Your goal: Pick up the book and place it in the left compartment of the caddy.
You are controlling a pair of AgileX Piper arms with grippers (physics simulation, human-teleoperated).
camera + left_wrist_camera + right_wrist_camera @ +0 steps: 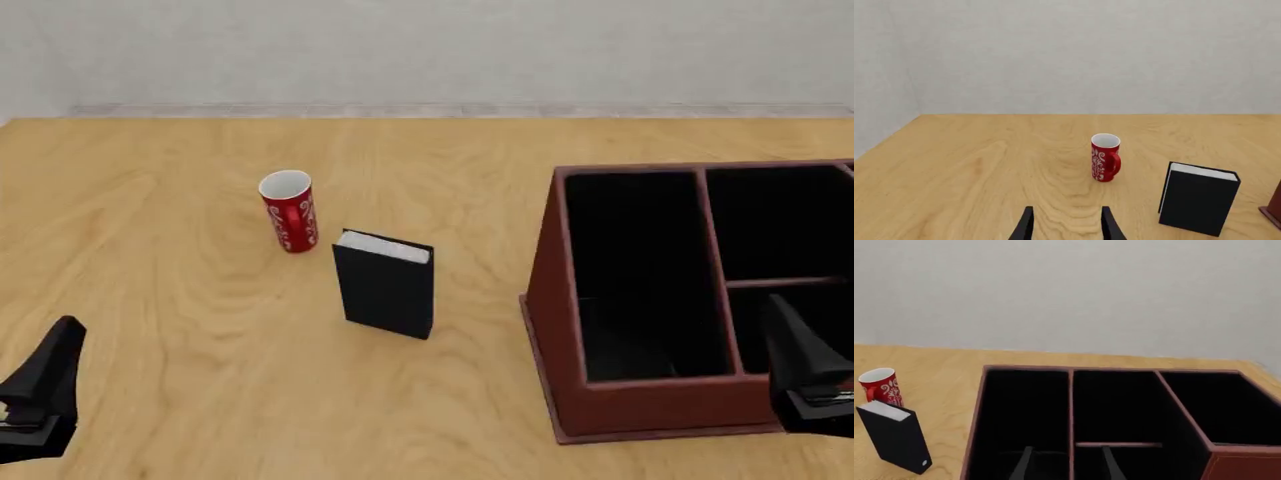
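Observation:
The black book [387, 290] stands upright on the table, white page edges on top, between the cup and the caddy. It also shows in the left wrist view [1197, 202] and the right wrist view [895, 440]. The dark red-brown caddy [541, 295] stands at the right. Its long left compartment [641, 270] is black-lined and holds nothing; it also shows in the right wrist view [1024, 410]. My left gripper [43, 392] is open and empty at the near left, well short of the book. My right gripper [807, 375] is open and empty over the caddy's near right edge.
A red-and-white patterned cup [288, 210] stands upright just behind and left of the book. The wooden table [160, 150] ends at a pale wall at the back. The caddy's two shorter sections [781, 225] lie right of the divider.

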